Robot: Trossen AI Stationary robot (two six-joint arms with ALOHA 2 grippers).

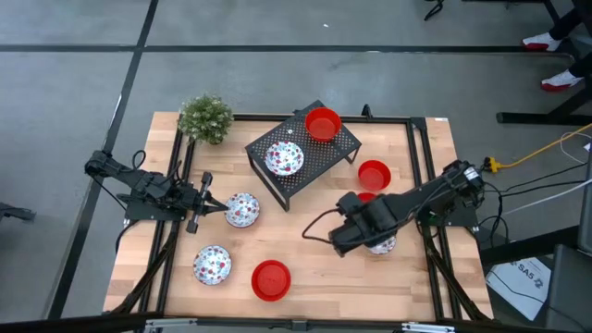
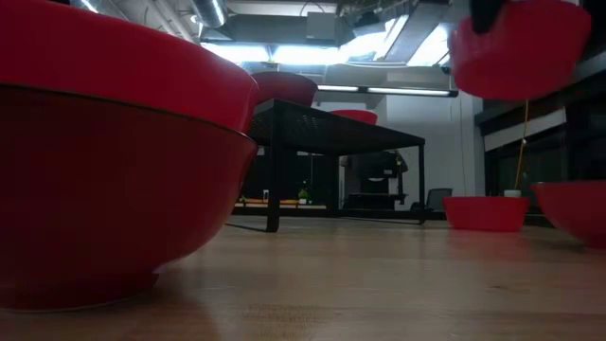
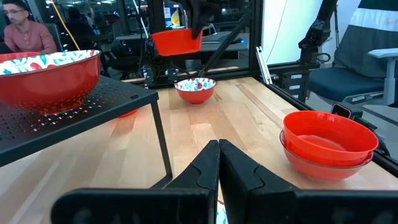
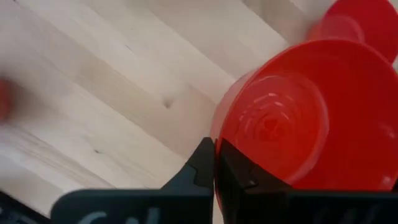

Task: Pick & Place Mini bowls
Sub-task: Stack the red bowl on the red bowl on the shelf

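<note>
Your right gripper (image 4: 215,155) is pinching the rim of a plain red bowl (image 4: 298,112), fingers drawn almost together with only the bowl's wall between them. You are carrying that bowl in the air, clear of the wood, over the right half of the table (image 1: 314,268). Just beneath the arm, a speckled bowl (image 1: 382,245) is sitting on the table, and another red bowl (image 1: 374,174) is lying a little beyond it.

Across the table, your left gripper (image 1: 205,205) is waiting with its fingers pressed together on nothing, its tips just beside a second speckled bowl (image 1: 242,210). Nearer the front edge, a third speckled bowl (image 1: 212,265) and a red one (image 1: 270,279) nested in another bowl are resting apart from each other.

Farther back, the black mesh rack (image 1: 319,153) is bearing two bowls, one red (image 1: 322,123) and one speckled (image 1: 284,158). If the rack is the goal, you are roughly a quarter done: two are placed, one is in transit and six are waiting. Behind the rack's left corner a potted plant (image 1: 205,117) is standing.
</note>
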